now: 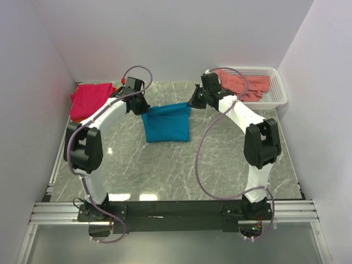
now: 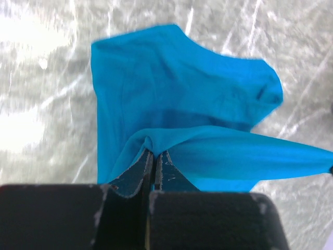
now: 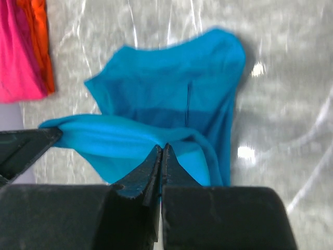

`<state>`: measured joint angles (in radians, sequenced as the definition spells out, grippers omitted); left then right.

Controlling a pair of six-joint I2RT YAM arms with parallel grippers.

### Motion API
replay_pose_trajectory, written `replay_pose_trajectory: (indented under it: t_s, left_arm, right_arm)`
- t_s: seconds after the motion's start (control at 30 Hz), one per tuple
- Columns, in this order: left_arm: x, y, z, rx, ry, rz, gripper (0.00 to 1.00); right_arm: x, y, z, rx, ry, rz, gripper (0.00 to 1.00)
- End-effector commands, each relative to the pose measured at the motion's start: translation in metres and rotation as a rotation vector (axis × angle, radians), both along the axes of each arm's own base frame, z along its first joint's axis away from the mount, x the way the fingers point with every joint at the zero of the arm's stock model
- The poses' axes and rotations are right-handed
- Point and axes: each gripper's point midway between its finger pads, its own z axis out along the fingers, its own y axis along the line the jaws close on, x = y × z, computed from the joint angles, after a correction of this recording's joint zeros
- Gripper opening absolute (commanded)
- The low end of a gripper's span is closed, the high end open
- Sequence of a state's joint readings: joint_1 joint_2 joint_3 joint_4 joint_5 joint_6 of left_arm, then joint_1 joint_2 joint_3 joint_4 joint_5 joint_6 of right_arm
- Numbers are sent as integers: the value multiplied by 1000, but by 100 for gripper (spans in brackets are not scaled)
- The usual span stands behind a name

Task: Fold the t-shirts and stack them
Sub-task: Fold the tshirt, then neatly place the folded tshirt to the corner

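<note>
**Shirt Held at Both Upper Corners**

Top external: the teal-blue t-shirt (image 1: 166, 125) sits mid-table (image 1: 165, 176) as a soft rectangle with a slack top edge. The left gripper (image 1: 140, 106) and right gripper (image 1: 192, 102) each pinch one upper corner. The magenta-pink t-shirt (image 1: 88, 100) lies far left. The salmon-pink t-shirt (image 1: 245, 82) is in the mesh basket (image 1: 278, 82).

Left wrist: the black fingers (image 2: 136, 174) are closed on a cloth fold, and marble shows around the hem.

Right wrist: the jaws are clamped on the opposite fold. The orange t-shirt (image 3: 39, 41) borders the magenta one.

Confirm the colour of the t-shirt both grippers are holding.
Plain teal-blue. The soft cloth t-shirt shows best in the left wrist view.
</note>
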<state>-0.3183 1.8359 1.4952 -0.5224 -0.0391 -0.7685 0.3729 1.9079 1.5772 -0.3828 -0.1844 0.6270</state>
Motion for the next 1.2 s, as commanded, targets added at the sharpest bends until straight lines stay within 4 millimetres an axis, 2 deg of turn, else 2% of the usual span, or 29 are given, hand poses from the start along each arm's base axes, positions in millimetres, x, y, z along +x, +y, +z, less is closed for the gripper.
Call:
replay_pose_trajectory:
  t_s: [0.0,0.07,0.1,0.17,0.2,0.23,0.27,0.3,0.33,0.37,0.43,0.47,0.5,0.53,0.57,0.6,0.63,0.67,0.7,0.73,0.8,0.83,0.9,0.93,0.97,1.0,1.07,1.1,1.17]
  left_arm:
    - [22,7,-3,26,-16,-12,1]
    - [32,8,-4,31,-18,-7,1]
    - [35,10,-14,40,0,-2,1]
    - [43,10,-14,42,1,3,1]
    - [46,13,-24,48,20,8,3]
    - [50,13,-21,46,19,13,7]
    - [53,14,-22,46,21,13,15]
    - [55,17,-26,50,30,18,39]
    - [57,18,-26,52,32,22,49]
    - [60,18,-20,51,25,20,57]
    - [58,19,-16,49,22,20,98]
    - [58,18,-13,44,5,16,100]
    - [56,17,-2,30,-19,6,99]
    - [47,18,-12,30,2,-1,99]
    - [46,18,-10,25,-10,-2,99]
    - [41,18,-6,22,-18,-7,99]
    - [32,20,-17,26,9,-9,99]
    - [28,21,-20,30,16,-12,100]
    - [26,22,-18,28,5,-15,99]
    - [16,20,-29,21,32,-35,99]
    - [13,19,-33,20,24,-55,99]
    - [9,19,-39,23,36,-65,99]
    - [9,18,-50,33,51,-82,100]
    - [12,19,-51,37,52,-75,99]
    - [14,18,-55,40,56,-89,100]
    - [15,16,-65,40,74,-100,100]
    - [21,11,-68,33,67,-123,99]
    - [22,12,-78,39,89,-123,99]
    - [28,11,-80,47,83,-131,98]
  right_arm:
    - [34,-6,1,5,-32,1,0]
    - [46,-2,1,22,-34,0,0]
    - [50,-2,-12,17,-12,-6,0]
    - [58,-2,-11,28,-16,-18,0]
    - [61,-1,-19,27,-7,-16,0]
    - [65,0,-15,34,-18,-16,10]
    - [68,1,-16,38,-18,-15,20]
    - [70,2,-24,35,-11,3,37]
    - [76,4,-14,43,-29,12,49]
    - [74,0,-20,31,6,11,60]
    - [69,-5,-19,2,14,23,67]
    - [67,-7,-18,-6,7,21,67]
    - [62,-9,1,4,-28,24,68]
    - [48,-11,-12,1,0,33,70]
    - [47,-10,-3,24,-37,38,72]
    - [37,-9,19,46,-80,49,73]
    - [22,-13,5,42,-51,56,77]
    - [16,-14,9,48,-68,59,77]
    - [5,-16,26,56,-105,63,78]
    - [-14,-21,6,43,-64,65,79]
    - [-31,-28,17,52,-102,59,79]
    - [-49,-32,-3,45,-58,66,80]
    - [-64,-36,2,51,-84,79,80]
    - [-78,-40,-13,42,-49,81,80]
    - [-85,-42,-8,40,-63,83,80]
    - [-90,-44,-10,40,-61,85,80]
    - [-105,-48,-20,39,-40,89,80]
    - [-109,-49,-14,44,-58,91,80]
    - [-118,-52,-20,37,-49,95,80]
